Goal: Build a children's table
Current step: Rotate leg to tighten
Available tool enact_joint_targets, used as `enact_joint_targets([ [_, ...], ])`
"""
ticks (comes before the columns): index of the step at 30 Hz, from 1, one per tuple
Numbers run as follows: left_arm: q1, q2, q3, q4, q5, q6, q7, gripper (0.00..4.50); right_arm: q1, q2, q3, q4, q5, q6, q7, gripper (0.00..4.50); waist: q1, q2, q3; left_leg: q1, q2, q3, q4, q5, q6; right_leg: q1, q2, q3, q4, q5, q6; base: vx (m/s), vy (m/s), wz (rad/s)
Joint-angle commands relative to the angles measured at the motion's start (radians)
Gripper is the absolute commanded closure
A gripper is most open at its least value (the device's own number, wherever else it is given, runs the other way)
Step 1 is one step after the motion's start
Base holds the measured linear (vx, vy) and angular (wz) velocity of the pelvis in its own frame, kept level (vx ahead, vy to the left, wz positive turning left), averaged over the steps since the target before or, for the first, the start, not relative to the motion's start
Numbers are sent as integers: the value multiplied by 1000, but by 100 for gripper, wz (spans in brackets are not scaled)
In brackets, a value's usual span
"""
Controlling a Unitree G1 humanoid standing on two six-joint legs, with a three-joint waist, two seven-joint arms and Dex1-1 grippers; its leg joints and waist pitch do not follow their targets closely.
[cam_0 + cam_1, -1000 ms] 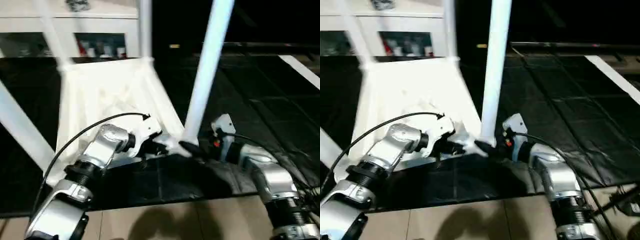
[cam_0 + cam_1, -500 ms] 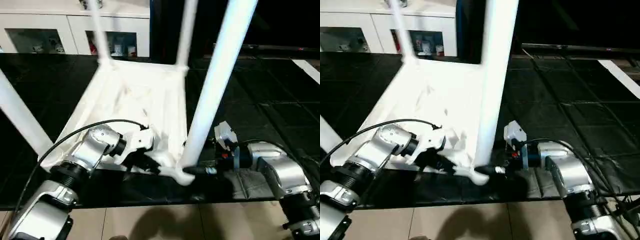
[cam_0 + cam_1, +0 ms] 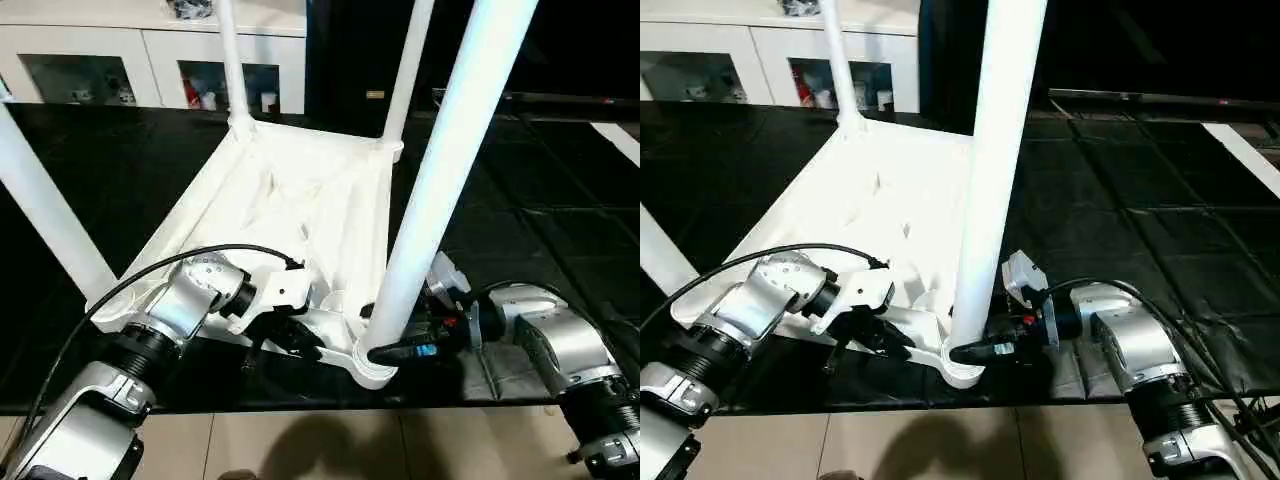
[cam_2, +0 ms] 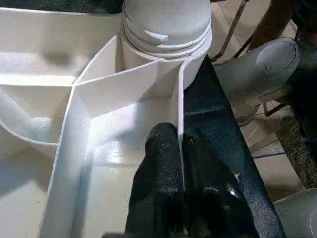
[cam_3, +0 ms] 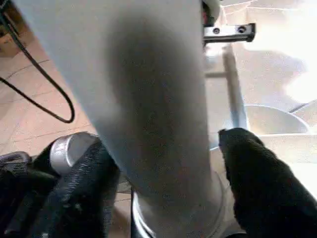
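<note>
Black fingers [image 4: 158, 183] of the left gripper [image 3: 290, 335] pinch the near rim of the upside-down all-white plastic children's table [image 3: 290, 190] on the black-covered worktable; the right gripper's [image 3: 985, 350] fingers straddle the near-right leg [image 3: 440, 170], contact unclear. Ribbed underside up; leg tops cut off.

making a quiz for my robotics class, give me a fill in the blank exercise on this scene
1. The table top lies with its ribbed underside facing ____.
2. The left end effector is shut on the top's thin ____.
3. The right end effector has one finger on each side of a table ____.
4. ____ legs stand in the corner sockets.

Missing words: up; edge wall; leg; four
</note>
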Motion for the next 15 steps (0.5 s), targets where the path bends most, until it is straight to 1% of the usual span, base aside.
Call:
enact_joint_targets([
  [1, 7, -5, -35, -33, 0, -12, -44, 450, -19, -7, 3, 2, 9, 5, 2, 178, -7, -5, -62, 3, 27, 3, -56, -178, 44, 54, -62, 44, -69, -220, -196, 0, 0, 0],
  [2, 8, -5, -35, -33, 0, -12, -43, 450, -19, -8, 4, 2, 10, 5, 3, 178, -6, -5, -63, 4, 27, 3, -56, -178, 43, 54, -62, 44, -69, -221, -195, 0, 0, 0],
  [3, 8, -5, -36, -31, 1, -13, -41, 450, -19, -8, 5, 1, 12, 7, 5, 190, -6, -3, -63, 5, 27, 2, -56, -177, 43, 54, -62, 44, -69, -220, -196, 0, 0, 0],
  [4, 7, -5, -37, -30, 1, -13, -39, 450, -18, -8, 6, 1, 14, 9, 7, 190, -6, -5, -63, 5, 27, 3, -55, -176, 44, 54, -61, 44, -69, -216, -196, 0, 0, 0],
  [7, 6, -6, -35, -27, 2, -14, -31, 450, -15, -6, 6, -2, 17, 11, 8, 220, -7, -5, -63, 4, 27, 3, -55, -175, 44, 54, -61, 43, -68, -215, -197, 0, 0, 0],
  [9, 5, -7, -34, -24, 3, -14, -28, 450, -13, -3, 5, -4, 19, 14, 8, 225, -6, -4, -63, 4, 27, 2, -55, -177, 42, 54, -62, 44, -68, -219, -196, 0, 0, 0],
  [10, 5, -9, -31, -20, 5, -13, -18, 450, -8, 4, -2, -10, 27, 23, 1, 229, -6, -3, -63, 4, 26, 2, -55, -178, 41, 54, -61, 44, -69, -222, -195, 0, 0, 0],
  [11, 6, -10, -29, -19, 6, -10, -10, 450, -4, 9, -7, -15, 33, 30, -4, 233, -6, 2, -63, 5, 27, 2, -56, -181, 39, 53, -61, 44, -69, -223, -196, 0, 0, 0],
  [12, 9, -18, -20, -21, 0, 8, 6, 450, 4, 17, -14, -26, 40, 35, -18, 235, -7, -2, -62, 4, 26, 2, -56, -189, 37, 53, -61, 43, -70, -229, -194, 0, 0, 0],
  [13, 11, -24, -13, -23, -5, 22, 18, 450, 10, 22, -19, -33, 45, 38, -28, 236, -6, 0, -60, 6, 27, 2, -57, -200, 32, 53, -62, 44, -73, -246, -191, 0, 0, 0],
  [15, 12, -41, 4, -28, -11, 71, 59, 450, 26, 39, -31, -50, 52, 46, -68, 238, -8, -2, -59, 6, 27, 1, -59, -214, 25, 52, -62, 44, -75, -278, -180, 0, 0, 0],
])
